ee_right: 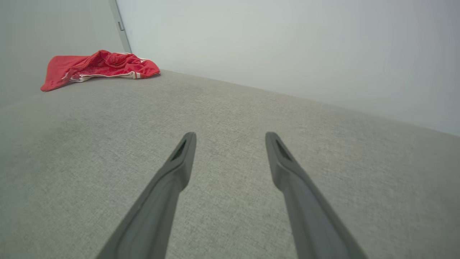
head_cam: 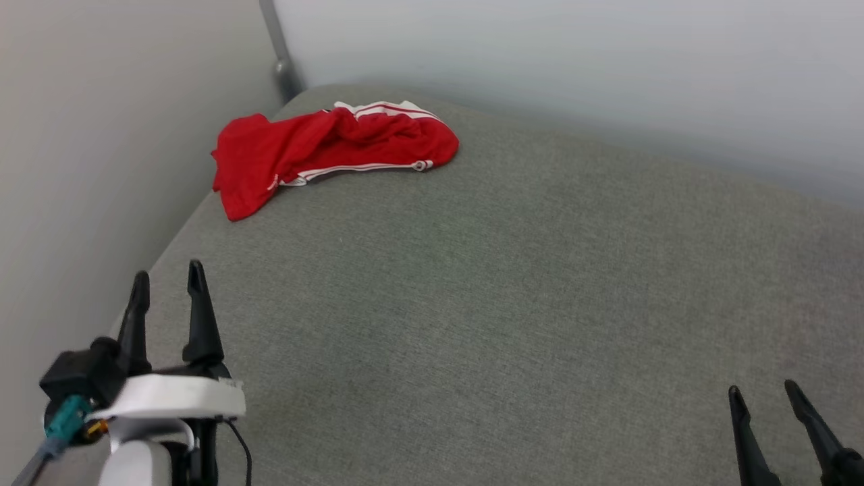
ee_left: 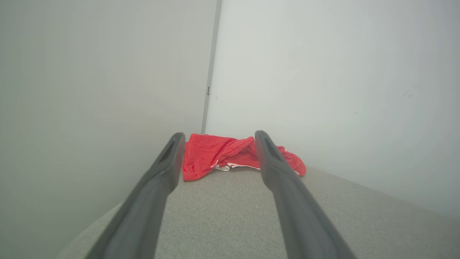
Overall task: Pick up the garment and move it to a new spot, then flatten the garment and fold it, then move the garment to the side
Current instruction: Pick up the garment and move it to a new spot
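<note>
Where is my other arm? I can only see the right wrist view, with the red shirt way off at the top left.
Observer: The left end effector is at the head view's lower left, by the left edge of the gray surface.
Operator: Is it holding anything?
Observer: No. Its fingers stand open and empty, with bare surface between them and the garment.
Operator: Is it pointing at the shirt?
Observer: Yes. In the left wrist view the garment lies straight ahead, framed between the two fingers.
</note>
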Robot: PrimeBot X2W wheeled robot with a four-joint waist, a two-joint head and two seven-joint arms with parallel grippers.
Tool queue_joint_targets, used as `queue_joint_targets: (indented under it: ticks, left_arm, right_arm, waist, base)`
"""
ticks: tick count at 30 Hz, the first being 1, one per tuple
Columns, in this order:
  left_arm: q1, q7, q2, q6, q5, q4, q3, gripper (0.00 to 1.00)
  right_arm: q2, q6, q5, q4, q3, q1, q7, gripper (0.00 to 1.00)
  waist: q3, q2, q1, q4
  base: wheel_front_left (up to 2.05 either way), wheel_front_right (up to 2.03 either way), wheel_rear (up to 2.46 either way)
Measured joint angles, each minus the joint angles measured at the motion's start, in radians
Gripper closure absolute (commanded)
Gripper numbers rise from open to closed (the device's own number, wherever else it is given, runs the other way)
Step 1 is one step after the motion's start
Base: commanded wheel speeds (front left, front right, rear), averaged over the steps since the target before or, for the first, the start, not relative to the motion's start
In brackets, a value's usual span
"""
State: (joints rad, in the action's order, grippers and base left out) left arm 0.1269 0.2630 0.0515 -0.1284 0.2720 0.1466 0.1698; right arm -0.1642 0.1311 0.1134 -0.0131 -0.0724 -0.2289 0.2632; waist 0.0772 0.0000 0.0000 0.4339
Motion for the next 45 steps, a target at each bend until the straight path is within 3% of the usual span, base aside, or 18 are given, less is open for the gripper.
queue_joint_targets:
  ticks: [6,16,24,27,30,31,38,45]
  left_arm:
    - [0.187,0.0,0.079,-0.001,-0.011,0.046,0.024,0.0]
    - [0.484,0.0,0.23,-0.001,-0.026,0.2,0.137,0.0]
    - [0.705,-0.006,0.367,0.017,-0.088,0.453,0.151,0.0]
    - [0.752,-0.086,0.425,0.019,-0.127,0.565,0.114,0.0]
    - [0.825,-0.229,0.482,0.015,-0.135,0.66,0.088,0.0]
    - [0.825,-0.229,0.482,0.015,-0.135,0.66,0.088,0.0]
    - [0.948,-0.566,0.607,0.001,-0.186,0.741,-0.037,0.0]
    - [1.036,-0.937,0.64,-0.003,-0.113,0.735,-0.129,0.0]
  right_arm:
    - [-0.031,0.0,0.003,0.015,-0.036,0.053,0.0,0.0]
    - [-0.058,0.0,0.006,0.041,-0.103,0.162,0.0,0.0]
    - [-0.06,0.0,0.009,0.051,-0.132,0.191,0.0,0.0]
    - [-0.056,0.0,0.01,0.06,-0.148,0.192,0.0,0.0]
    - [-0.05,0.0,0.01,0.065,-0.163,0.192,0.0,0.0]
    - [-0.05,0.0,0.01,0.065,-0.163,0.192,0.0,0.0]
    - [-0.036,0.0,0.019,0.07,-0.17,0.186,0.0,0.0]
    - [-0.053,0.0,0.028,0.08,-0.178,0.184,0.0,0.0]
  waist:
    - [0.087,0.0,0.0001,-0.061]
    - [0.235,0.0,0.0002,-0.224]
    - [0.351,0.0,0.0002,-0.358]
    - [0.383,0.0,0.0003,-0.404]
    - [0.411,0.0,0.0003,-0.441]
    - [0.411,0.0,0.0003,-0.441]
    - [0.445,0.0,0.0002,-0.48]
    - [0.456,0.0,0.0001,-0.491]
  base:
    - [0.0,0.0,0.0]
    - [0.0,0.0,0.0]
    - [0.0,0.0,0.0]
    - [0.0,0.0,0.0]
    - [0.0,0.0,0.0]
    - [0.0,0.0,0.0]
    - [0.0,0.0,0.0]
    - [0.0,0.0,0.0]
